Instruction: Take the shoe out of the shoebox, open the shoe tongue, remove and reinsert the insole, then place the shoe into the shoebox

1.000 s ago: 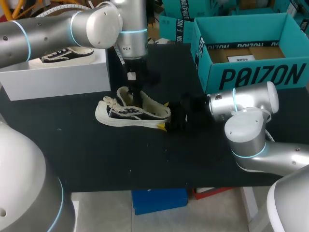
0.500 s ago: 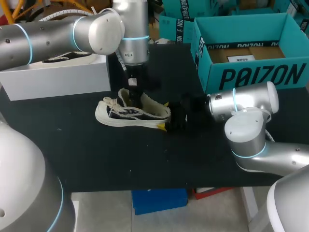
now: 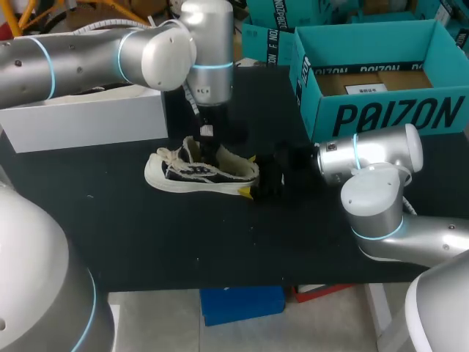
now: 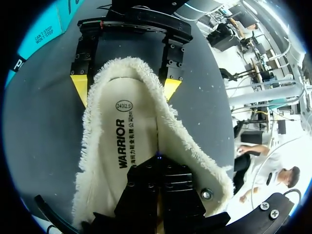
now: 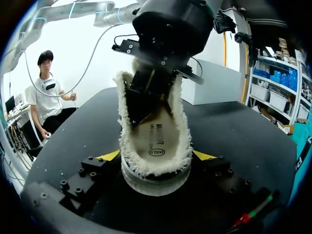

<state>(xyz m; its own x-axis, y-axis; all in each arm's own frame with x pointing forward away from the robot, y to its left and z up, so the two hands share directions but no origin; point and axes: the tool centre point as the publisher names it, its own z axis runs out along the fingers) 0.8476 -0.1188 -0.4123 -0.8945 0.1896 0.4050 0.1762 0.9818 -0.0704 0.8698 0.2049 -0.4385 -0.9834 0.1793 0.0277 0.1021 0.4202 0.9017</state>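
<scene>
right hand (image 3: 249, 176) clamped on sneaker (image 3: 192, 174) heel | left hand (image 4: 158, 192) inside sneaker, over insole (image 4: 131, 141), grip hidden | insole bears print, round stamp

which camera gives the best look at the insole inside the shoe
The left wrist view: it looks straight down into the shoe onto the insole. The right wrist view shows it from the heel end, its front hidden by the left claw. The head view shows mainly the shoe's outside.
</scene>
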